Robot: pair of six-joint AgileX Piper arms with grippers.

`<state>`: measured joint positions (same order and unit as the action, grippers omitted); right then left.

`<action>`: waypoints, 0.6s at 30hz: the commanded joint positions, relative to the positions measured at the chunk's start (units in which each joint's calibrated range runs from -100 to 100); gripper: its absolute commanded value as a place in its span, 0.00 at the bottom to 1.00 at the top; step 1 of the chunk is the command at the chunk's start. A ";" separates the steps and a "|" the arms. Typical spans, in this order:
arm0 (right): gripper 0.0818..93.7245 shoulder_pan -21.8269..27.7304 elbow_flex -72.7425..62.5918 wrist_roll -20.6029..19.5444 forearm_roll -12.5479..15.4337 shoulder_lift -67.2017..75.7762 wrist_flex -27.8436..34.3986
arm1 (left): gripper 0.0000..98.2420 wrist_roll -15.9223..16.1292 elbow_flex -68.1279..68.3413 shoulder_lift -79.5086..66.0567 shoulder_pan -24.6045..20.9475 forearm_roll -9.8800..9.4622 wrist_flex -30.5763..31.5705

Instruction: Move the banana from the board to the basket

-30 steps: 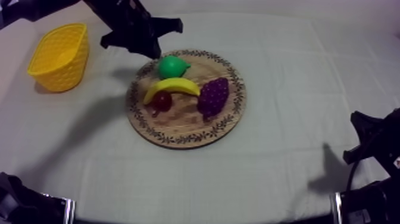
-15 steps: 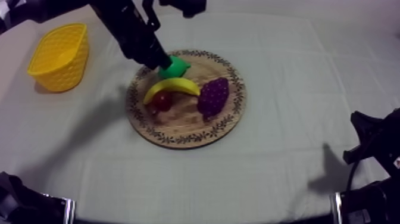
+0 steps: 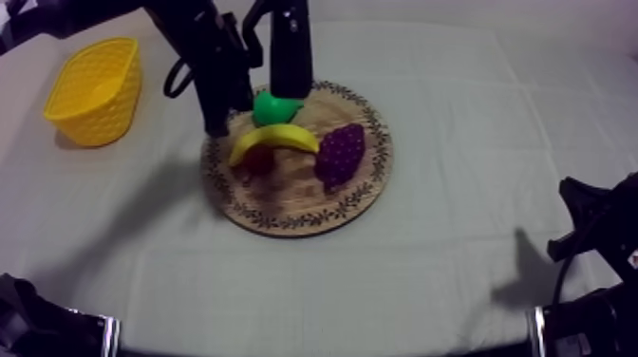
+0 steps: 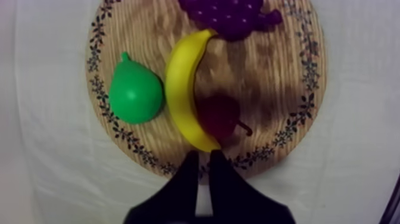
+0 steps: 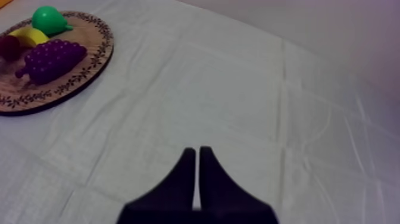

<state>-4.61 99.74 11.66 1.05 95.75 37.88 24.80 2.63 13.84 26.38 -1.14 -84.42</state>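
1. Four toy fruits together on the round wooden board [image 3: 285, 214], near the middle of the tabletop [image 3: 456, 142]
2. Banana [image 3: 273, 140] lying flat on the board, curved, between the pear [image 3: 275, 106] on its outer side and the small red fruit [image 3: 256, 161] tucked into its inner curve; one end just beside the bunch of grapes [image 3: 340, 154]
3. Left gripper [image 4: 202, 159] over the board's patterned rim, just beside the banana's end nearest the small red fruit; fingers slightly apart with a narrow gap between them, pinching nothing
4. Left arm [image 3: 214, 66] extended from the upper left, above the pear side of the board
5. Yellow basket [image 3: 95, 90] upright on the tabletop at the left, well apart from the board
6. Right gripper [image 5: 197, 154] low over bare cloth [image 5: 238, 89] at the right side, well apart from the board; grapes on the side of the board facing it; fingers pressed together, holding nothing
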 commanded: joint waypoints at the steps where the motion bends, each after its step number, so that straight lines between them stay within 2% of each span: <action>1: 0.00 0.02 0.04 -0.01 0.00 0.01 0.02 | 0.19 -0.46 0.24 0.26 -0.27 -0.07 0.26; 5: 0.00 0.02 0.04 -0.01 0.00 0.01 0.02 | 0.32 -1.40 1.27 0.92 -0.95 -0.02 1.41; 9: 0.00 0.02 0.04 -0.01 0.00 0.01 0.02 | 0.41 -2.32 2.11 1.92 -1.25 -0.26 2.26; 18: 0.00 0.02 0.04 0.04 0.00 0.01 0.02 | 0.48 -3.43 0.44 7.42 -1.61 -0.44 3.71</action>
<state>-4.61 99.74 11.66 1.05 95.75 37.88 21.38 3.37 20.28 24.82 -1.57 -80.79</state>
